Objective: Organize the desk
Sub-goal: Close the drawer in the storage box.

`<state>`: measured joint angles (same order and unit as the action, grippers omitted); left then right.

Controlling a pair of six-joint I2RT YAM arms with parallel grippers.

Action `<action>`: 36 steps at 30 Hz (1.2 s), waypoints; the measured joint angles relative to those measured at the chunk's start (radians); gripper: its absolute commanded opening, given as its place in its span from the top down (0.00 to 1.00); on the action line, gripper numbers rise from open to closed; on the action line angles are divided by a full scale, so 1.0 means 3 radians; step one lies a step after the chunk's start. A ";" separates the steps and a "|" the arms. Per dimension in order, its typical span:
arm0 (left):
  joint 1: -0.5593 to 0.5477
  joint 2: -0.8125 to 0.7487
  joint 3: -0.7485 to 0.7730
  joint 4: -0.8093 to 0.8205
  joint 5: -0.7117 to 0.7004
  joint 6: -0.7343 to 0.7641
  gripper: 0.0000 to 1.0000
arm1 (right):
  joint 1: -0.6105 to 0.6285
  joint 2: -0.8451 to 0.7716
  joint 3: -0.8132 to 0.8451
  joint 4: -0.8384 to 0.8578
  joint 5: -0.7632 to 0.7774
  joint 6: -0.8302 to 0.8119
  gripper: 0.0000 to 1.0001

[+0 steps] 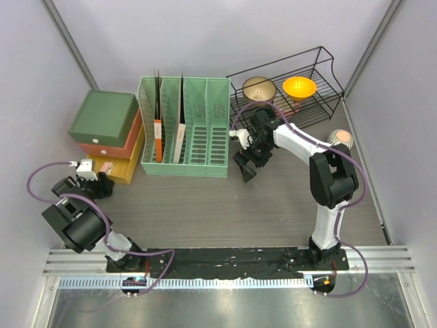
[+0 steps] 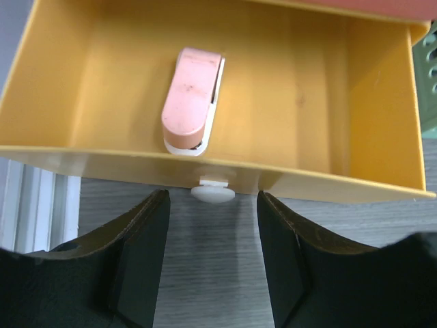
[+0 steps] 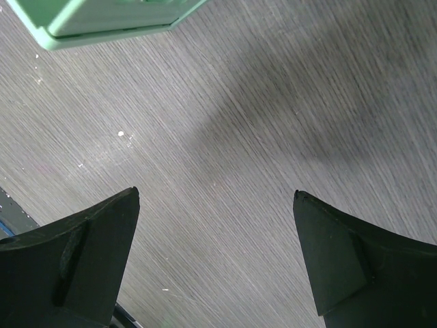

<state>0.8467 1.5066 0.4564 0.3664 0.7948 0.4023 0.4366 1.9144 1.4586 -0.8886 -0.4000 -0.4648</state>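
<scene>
1. The bench [image 1: 273,212], a dark wood-grain top, lay in front of and beneath the green file rack [image 1: 205,137]. In the overhead view no loose article was seen on it forward of the rack.
2. Left of the rack stood a stack of drawers. Its lowest one, the yellow drawer [image 2: 307,102], was pulled open, and a pink stapler [image 2: 193,102] lay inside it.
3. The left tool [image 2: 212,225], left of the rack, faced the drawer front. Its fingers were spread to either side of the white knob [image 2: 213,191] without touching it, and it carried nothing.
4. The right tool [image 3: 215,205] hung just to the right of the rack's right end. It was spread wide over bare bench and held nothing.
5. Right of the rack, a black wire shelf [image 1: 321,68] carried a tan bowl [image 1: 259,89] and an orange bowl [image 1: 299,87].
6. Progress, as a judgement: the tidying appeared nearly complete, with the stapler stowed and the bowls shelved. The open drawer seemed to be the chief remaining item, and closing it would probably be the step in hand.
7. Writing: no brand, label or lettering was legible on the stapler, the drawers or the folders standing in the rack.
</scene>
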 measured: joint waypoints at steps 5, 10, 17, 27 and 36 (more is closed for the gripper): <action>-0.0001 0.0045 -0.0027 0.0422 0.0078 -0.0215 0.40 | 0.0000 0.0070 0.0000 -0.0014 0.0001 0.0000 0.00; -0.0061 0.0154 -0.0022 0.0743 0.0160 -0.0365 0.40 | 0.0000 0.0074 0.0000 -0.0023 0.0000 -0.0005 0.00; -0.0270 0.0326 -0.0010 0.0914 0.0182 -0.0398 0.40 | 0.0000 0.0074 0.0000 -0.0025 -0.0008 -0.0015 0.00; -0.0587 0.0327 -0.0009 0.1083 0.0029 -0.0476 0.39 | 0.0000 0.0074 0.0000 -0.0036 -0.0009 -0.0039 0.00; -0.0739 0.0327 -0.0008 0.1179 -0.0107 -0.0587 0.38 | 0.0000 0.0074 0.0000 -0.0037 -0.0009 -0.0045 0.00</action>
<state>0.6250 1.6047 0.4541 0.7200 0.7628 0.2260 0.4366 1.9366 1.4586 -0.8997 -0.4026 -0.4782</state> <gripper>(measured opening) 0.614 0.996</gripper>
